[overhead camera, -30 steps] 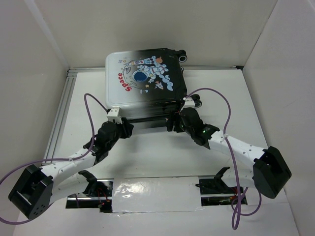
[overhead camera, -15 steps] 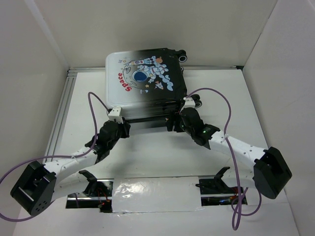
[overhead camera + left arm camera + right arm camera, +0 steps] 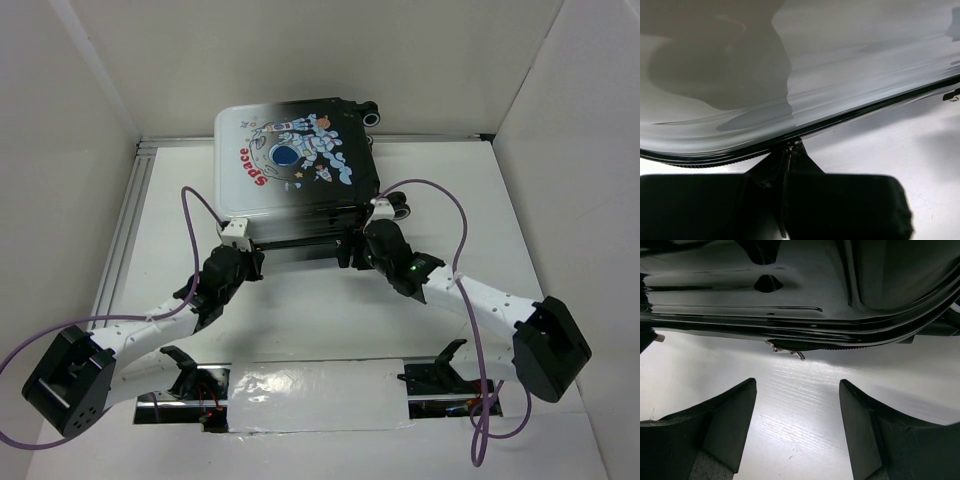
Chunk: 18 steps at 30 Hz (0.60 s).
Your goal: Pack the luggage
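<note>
The white worktop (image 3: 300, 310) carries the luggage (image 3: 295, 165) at its far middle, lying flat and shut, with the astronaut print facing up and the wheels to the far right. Both arms reach to its near edge, the left at the pale corner and the right at the black one.

The left fingers (image 3: 840, 205) are pressed together and appear clamped on the near-left zip pull (image 3: 791, 148), right under the shell's rim. The right fingers (image 3: 735, 410) stand apart with bare worktop between them. The near-right zip pull (image 3: 789, 352) hangs just beyond their tips, untouched.

Nothing pins the case down, so a sideways tug on the zip could drag or swivel it. That pinch is small, and the pull may slip free. The right fingers could also shut on air short of their pull.
</note>
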Each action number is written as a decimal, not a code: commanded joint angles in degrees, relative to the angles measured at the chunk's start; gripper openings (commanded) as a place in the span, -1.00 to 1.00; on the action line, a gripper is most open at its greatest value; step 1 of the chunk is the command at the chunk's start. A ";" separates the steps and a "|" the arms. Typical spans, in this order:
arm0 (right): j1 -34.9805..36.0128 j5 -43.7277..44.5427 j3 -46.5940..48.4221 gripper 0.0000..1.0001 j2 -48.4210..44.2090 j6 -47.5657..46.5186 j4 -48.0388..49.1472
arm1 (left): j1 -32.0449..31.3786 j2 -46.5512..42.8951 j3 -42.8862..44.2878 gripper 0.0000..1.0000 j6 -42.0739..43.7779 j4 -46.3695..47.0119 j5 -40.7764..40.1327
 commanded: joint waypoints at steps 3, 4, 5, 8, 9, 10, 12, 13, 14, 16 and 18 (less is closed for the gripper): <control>1.36 1.08 -0.06 0.47 2.85 0.49 4.43 | 0.67 0.30 3.25 -1.00 1.30 4.77 1.07; 1.37 1.60 -0.06 0.47 2.86 0.49 4.43 | 0.67 0.30 3.25 -1.00 1.30 4.77 1.76; 1.37 2.13 0.46 0.47 3.56 1.02 4.96 | 1.28 0.30 3.77 -1.00 1.30 4.24 1.77; 1.97 3.62 0.47 0.45 3.57 1.81 6.45 | 1.29 0.30 3.77 -1.00 1.30 4.24 2.47; 1.98 4.15 0.47 0.41 3.57 1.81 6.46 | 1.81 0.30 3.77 -1.00 1.30 4.24 2.47; 1.98 4.16 0.47 0.35 3.57 2.34 7.24 | 1.81 0.30 3.77 -1.00 1.30 4.24 3.00; 1.98 4.86 0.47 0.32 4.09 2.34 8.03 | 2.34 0.30 3.25 -1.00 1.30 4.24 3.00; 1.98 4.86 0.99 0.32 4.62 2.34 8.04 | 2.34 0.30 3.25 -1.00 1.30 4.24 3.00; 2.59 4.86 0.99 0.32 5.14 2.34 8.04 | 2.34 0.30 3.25 -1.00 1.30 4.24 3.00; 3.12 6.00 2.22 0.32 5.67 1.73 8.04 | 2.87 -0.31 2.64 -1.00 1.30 4.24 3.53; 3.73 6.61 2.22 0.32 6.20 1.73 8.04 | 3.39 -0.84 2.63 -1.00 1.30 4.24 3.53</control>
